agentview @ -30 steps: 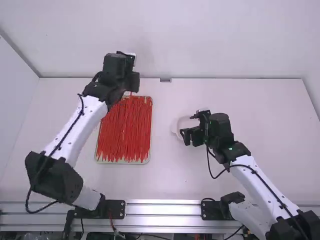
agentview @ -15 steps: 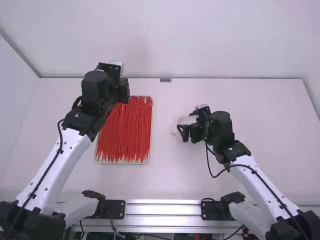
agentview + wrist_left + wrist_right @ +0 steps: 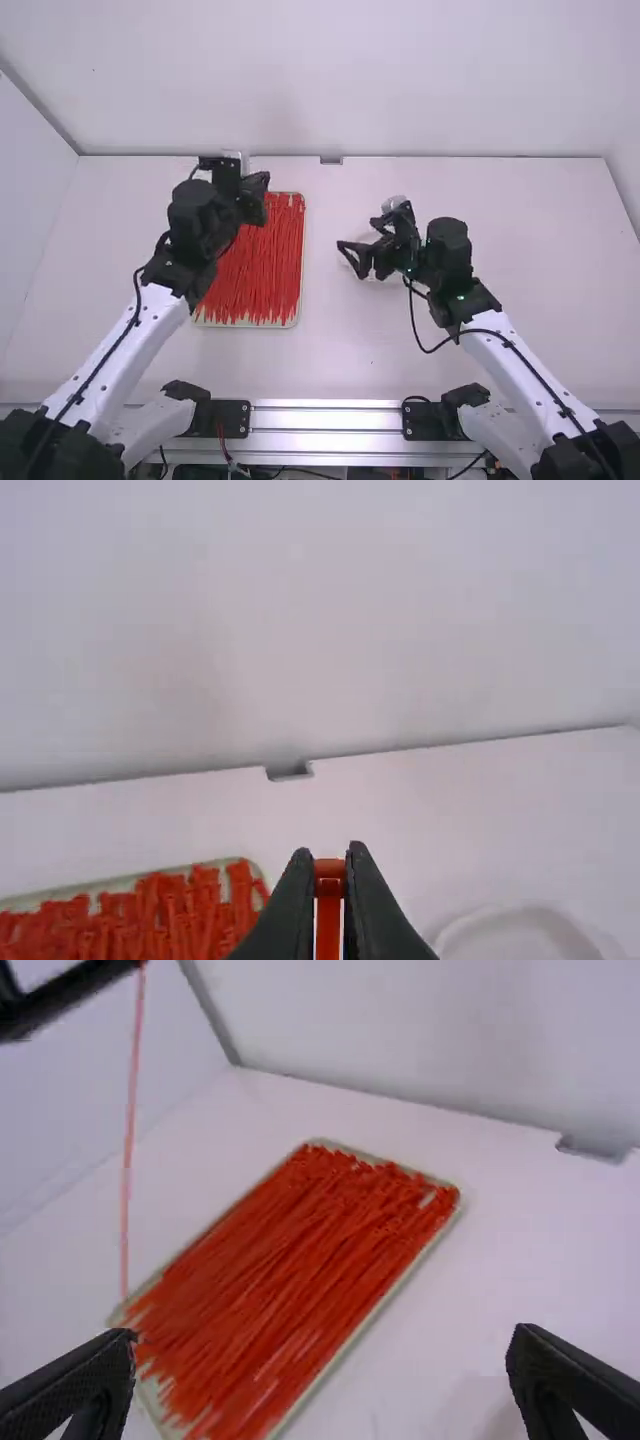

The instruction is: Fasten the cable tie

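Left pincer [image 3: 325, 868] tight on a red cable tie [image 3: 327, 912] — right pincer [image 3: 320, 1385] wide apart

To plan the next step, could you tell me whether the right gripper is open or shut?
Open: the right gripper has its fingers spread wide apart, gripping nothing.

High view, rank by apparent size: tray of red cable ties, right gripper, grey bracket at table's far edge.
1. Flat tray heaped with red plastic cable ties.
2. Black two-finger right gripper; raised nearer the camera, so may look oversized.
3. Small grey bracket on the white table's far edge, clearly smallest.
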Motion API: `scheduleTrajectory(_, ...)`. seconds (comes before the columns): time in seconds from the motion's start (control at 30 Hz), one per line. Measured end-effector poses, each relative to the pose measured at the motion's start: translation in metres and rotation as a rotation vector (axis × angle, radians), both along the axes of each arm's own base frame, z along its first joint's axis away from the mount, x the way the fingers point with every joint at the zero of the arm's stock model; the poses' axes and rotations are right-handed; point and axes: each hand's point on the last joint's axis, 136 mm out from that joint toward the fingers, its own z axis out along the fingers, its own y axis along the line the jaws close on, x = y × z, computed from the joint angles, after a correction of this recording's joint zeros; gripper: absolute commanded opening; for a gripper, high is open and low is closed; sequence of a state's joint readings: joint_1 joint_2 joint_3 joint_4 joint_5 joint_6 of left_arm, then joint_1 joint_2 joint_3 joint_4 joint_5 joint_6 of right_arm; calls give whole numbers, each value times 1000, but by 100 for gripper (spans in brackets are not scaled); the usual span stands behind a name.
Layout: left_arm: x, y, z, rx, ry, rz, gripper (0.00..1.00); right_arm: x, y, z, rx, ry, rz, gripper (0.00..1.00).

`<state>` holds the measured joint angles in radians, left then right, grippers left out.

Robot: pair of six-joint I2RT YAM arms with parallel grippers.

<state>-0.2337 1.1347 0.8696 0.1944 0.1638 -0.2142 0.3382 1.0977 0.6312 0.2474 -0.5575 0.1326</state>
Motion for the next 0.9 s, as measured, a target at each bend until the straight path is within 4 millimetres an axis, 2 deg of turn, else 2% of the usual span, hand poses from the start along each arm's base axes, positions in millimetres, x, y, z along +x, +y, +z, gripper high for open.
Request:
scheduleTrajectory(0.2,-4,-14,15,-83,-46,-80,2,2,5,22,64,-61,17,99)
scheduleTrajectory(0.4,-13,-32,43,-182,-119,-194,2,7,6,47,153,-106,-1,99)
scheduleTrajectory(0.53,-18,-43,57,-230,-162,-258,2,5,15,63,198,-157,20,99)
scheduleTrajectory(0.7,-17,-64,44,-254,-116,-316,2,5,35,62,220,-169,46,99)
scheduleTrajectory(0.9,-21,-79,42,-262,-105,-354,2,16,49,54,237,-182,40,99)
